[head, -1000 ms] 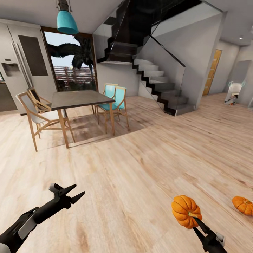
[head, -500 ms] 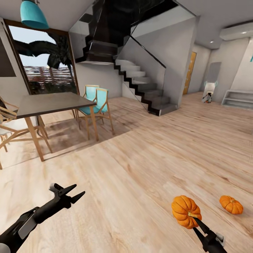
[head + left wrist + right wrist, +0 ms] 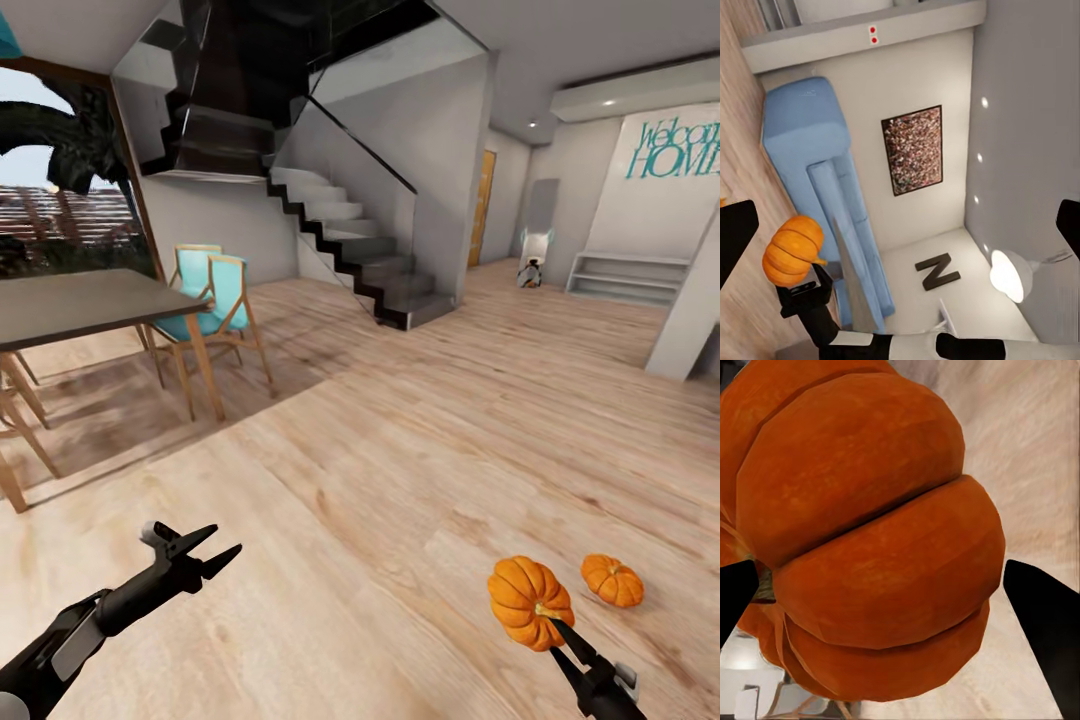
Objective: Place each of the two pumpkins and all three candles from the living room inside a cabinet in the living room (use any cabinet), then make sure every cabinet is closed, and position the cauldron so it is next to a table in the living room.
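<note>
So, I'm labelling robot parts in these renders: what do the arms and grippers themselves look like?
Both arms are matte black with pale grey panels along the forearm. The left gripper has two slim, pointed black fingers and a small grey knob at its base. The right gripper has the same thin black fingers and a grey block at the wrist. No cables or markings are visible.

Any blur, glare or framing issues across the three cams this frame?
Head view: sharp and evenly lit, soft shadow under the dining table, bright window at the edge. Left wrist view: scene appears rotated, lamp blown out white, held pumpkin crisp. Right wrist view: pumpkin so close it crowds the frame, floor behind looks soft, right gripper fingertips are black silhouettes.
</note>
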You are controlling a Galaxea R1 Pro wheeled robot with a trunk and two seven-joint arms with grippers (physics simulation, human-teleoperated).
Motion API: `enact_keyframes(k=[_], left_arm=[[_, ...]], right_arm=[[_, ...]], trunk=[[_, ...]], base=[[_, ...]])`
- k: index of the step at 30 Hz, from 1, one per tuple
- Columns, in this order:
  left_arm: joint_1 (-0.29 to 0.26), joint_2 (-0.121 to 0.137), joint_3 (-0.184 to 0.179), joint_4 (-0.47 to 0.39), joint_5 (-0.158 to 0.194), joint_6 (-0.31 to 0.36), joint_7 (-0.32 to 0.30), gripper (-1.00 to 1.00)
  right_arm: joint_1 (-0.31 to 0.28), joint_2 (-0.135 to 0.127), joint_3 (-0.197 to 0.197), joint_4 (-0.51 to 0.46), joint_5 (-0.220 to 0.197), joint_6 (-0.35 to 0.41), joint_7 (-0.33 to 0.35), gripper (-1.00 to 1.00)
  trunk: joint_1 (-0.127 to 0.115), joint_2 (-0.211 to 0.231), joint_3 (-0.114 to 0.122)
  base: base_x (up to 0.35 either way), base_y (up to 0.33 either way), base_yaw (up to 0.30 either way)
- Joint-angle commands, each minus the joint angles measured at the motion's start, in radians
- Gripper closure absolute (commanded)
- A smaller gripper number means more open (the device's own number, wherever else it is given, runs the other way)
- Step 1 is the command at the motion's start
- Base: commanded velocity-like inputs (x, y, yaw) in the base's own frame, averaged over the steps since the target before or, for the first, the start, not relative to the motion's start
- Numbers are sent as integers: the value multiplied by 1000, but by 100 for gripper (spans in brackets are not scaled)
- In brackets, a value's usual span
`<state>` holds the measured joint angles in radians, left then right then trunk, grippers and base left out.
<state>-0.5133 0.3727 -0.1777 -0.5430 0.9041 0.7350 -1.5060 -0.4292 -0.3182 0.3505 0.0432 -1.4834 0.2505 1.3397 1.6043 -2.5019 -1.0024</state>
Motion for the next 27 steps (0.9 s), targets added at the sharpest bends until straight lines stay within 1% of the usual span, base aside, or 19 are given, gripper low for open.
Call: enact_keyframes(k=[1, 10, 16, 27], left_arm=[[-1, 2, -6, 0, 6, 11, -5, -100], [-1, 2, -6, 0, 6, 11, -6, -100], [-1, 2, -6, 0, 6, 11, -7, -100], [-1, 2, -6, 0, 6, 11, -7, -100]], right_arm=[[-2, 1, 0, 3, -9, 11, 7, 100], [-2, 1, -1, 3, -9, 10, 7, 100], [-2, 1, -1, 3, -9, 10, 7, 100], [-2, 1, -1, 3, -9, 10, 0, 100]], trunk=[[0, 0, -1], [0, 0, -1], [0, 0, -1], [0, 0, -1]], base=[[217, -222, -288], [215, -224, -288], [313, -85, -288], [288, -155, -281]])
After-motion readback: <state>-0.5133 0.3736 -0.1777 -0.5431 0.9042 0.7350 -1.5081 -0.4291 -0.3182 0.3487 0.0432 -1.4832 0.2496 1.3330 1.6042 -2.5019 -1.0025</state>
